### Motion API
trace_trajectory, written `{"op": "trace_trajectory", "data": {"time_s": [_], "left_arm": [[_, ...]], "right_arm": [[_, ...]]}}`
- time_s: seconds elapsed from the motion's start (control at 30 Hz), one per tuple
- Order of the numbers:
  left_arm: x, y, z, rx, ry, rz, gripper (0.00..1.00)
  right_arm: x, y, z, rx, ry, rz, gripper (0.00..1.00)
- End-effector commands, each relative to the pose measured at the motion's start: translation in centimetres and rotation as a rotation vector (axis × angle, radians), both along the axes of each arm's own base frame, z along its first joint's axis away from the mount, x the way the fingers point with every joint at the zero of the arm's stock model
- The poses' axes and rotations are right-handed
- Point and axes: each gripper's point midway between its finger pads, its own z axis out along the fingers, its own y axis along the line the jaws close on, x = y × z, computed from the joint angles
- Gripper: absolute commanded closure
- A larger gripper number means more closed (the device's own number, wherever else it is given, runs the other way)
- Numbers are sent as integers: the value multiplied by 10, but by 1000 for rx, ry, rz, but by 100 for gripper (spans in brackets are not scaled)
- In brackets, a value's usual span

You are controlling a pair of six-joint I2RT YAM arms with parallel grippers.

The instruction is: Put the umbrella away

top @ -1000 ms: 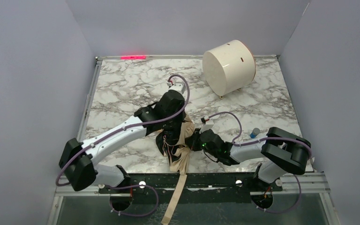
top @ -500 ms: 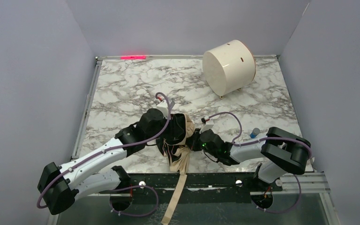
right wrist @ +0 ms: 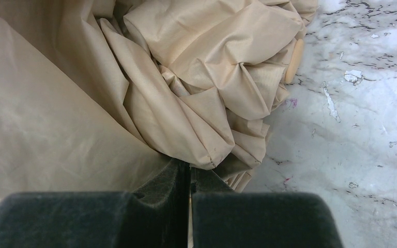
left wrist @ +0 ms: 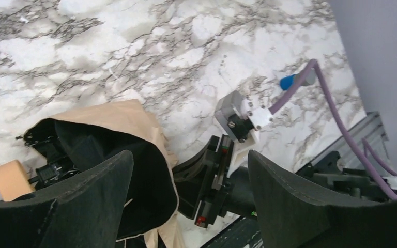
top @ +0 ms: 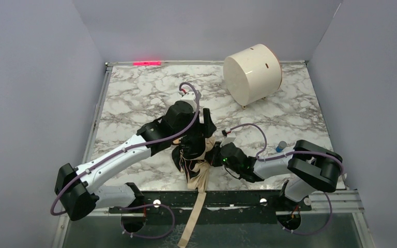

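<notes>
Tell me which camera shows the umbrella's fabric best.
Right wrist: the umbrella fills the frame, cream folds close up. Left wrist shows one tan flap over black lining; top external only a small, partly covered bundle.

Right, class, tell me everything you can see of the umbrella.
The umbrella is folded but loose: a crumpled heap of beige fabric, black inside, with black ribs and a peach knob at one end. It lies on the marble table near its front edge, between the two arms. Its tan strap hangs over that edge. The right end effector is shut on a fold of fabric; the left end effector stands open above it.
</notes>
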Motion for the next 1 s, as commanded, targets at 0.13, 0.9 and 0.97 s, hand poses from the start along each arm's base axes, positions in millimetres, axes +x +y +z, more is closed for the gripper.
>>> {"op": "trace_trajectory", "data": {"time_s": [0.13,0.9,0.97], "left_arm": [[8,9,-34,215,84,119,17],[38,14,-61,418,31,200,84],[38,16,-59,422,25,206,96]], "right_arm": [[-7,-22,-31,-110,47,-24,94],[-6,-20,-30,-108,46,-21,94],[-7,-21,-31,-109,46,-20,94]]}}
